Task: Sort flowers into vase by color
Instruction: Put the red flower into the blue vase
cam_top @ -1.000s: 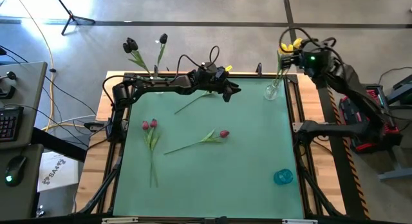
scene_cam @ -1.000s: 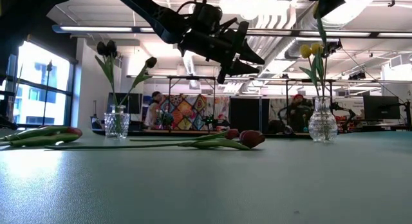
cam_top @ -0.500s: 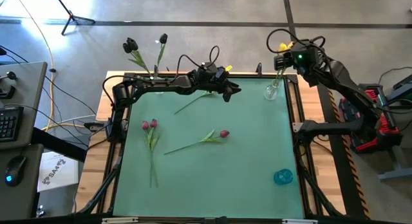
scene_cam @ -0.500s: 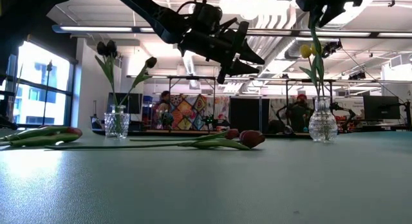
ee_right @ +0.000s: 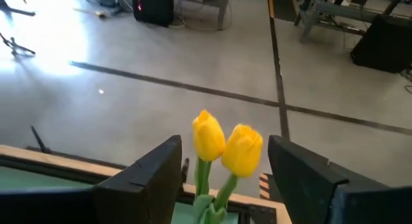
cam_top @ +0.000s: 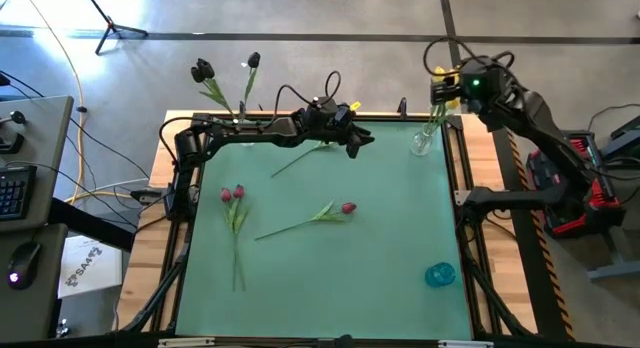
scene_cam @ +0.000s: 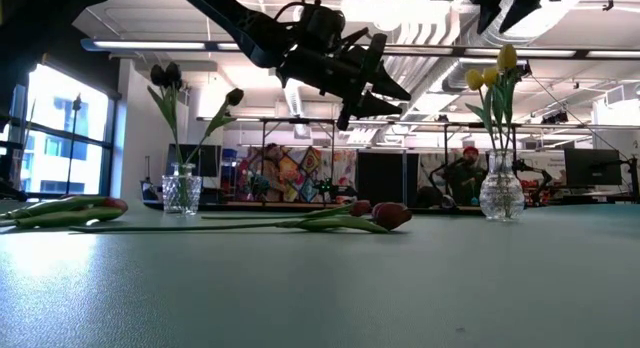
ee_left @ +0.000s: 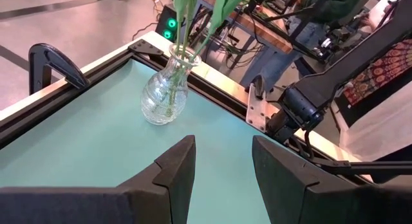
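The left gripper (cam_top: pixel 362 140) is held above the far part of the tabletop (cam_top: pixel 380 228), its fingers (ee_left: pixel 174 169) parted with nothing seen between them. A loose stem (cam_top: pixel 300 158) lies on the tabletop just below and to the near-left of these fingers, its long axis running slantwise toward them. The red tulip (cam_top: pixel 347 207) lies nearer the middle, almost crosswise, and the pair of red tulips (cam_top: pixel 232 194) lies farther left, with stems pointing toward the near edge. All three are judged closer to the left arm.

The right gripper (cam_top: pixel 447 88) hangs above the right vase (cam_top: pixel 422 141), its fingers (ee_right: pixel 145 176) spread wide and released. The yellow tulips (ee_right: pixel 225 143) stand upright between and just ahead of them, untouched, with stems in that vase. The black tulips (cam_top: pixel 203 68) stand in the left vase (scene_cam: pixel 181 191).
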You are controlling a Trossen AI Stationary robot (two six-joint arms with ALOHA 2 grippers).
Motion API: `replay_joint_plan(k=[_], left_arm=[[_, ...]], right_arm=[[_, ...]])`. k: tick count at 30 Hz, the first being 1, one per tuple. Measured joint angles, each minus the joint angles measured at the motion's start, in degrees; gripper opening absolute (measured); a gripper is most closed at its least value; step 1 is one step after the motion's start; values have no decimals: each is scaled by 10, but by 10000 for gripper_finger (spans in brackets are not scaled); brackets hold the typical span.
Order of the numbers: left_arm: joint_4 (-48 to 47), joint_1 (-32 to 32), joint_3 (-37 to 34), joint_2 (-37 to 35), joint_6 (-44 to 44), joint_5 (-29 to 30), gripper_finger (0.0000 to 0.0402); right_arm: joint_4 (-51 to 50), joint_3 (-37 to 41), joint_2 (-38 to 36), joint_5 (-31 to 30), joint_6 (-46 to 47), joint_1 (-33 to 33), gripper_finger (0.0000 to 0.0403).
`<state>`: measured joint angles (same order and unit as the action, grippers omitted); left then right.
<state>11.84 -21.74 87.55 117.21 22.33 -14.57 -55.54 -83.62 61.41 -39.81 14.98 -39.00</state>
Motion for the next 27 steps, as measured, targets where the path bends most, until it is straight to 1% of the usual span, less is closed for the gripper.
replay_joint_plan(k=[2,4,6,8,10,12,17,20,23,27], left_arm=[[0,0,0,0,0,0,142],[-1,0,0,0,-1,0,142],[-5,-1,0,0,-8,4,142],[-13,-4,0,0,-16,12,142],[-20,-8,0,0,-19,16,142],[-23,-12,0,0,-19,17,142],[-24,-16,0,0,-14,19,142],[-24,-16,0,0,-14,19,142],[-26,-13,0,0,-1,28,142],[-26,-7,0,0,1,33,142]], right_arm=[[-5,-21,-3,14,0,0,220],[-11,-38,-9,45,9,0,220],[-16,-43,-19,106,27,0,220],[-15,-31,-32,176,49,1,220],[-10,-1,-47,239,70,10,220],[8,38,-65,282,88,32,220],[104,149,-109,317,130,108,220],[173,205,-125,321,148,151,220],[224,247,-128,321,162,185,220],[266,288,-123,321,181,221,220]])
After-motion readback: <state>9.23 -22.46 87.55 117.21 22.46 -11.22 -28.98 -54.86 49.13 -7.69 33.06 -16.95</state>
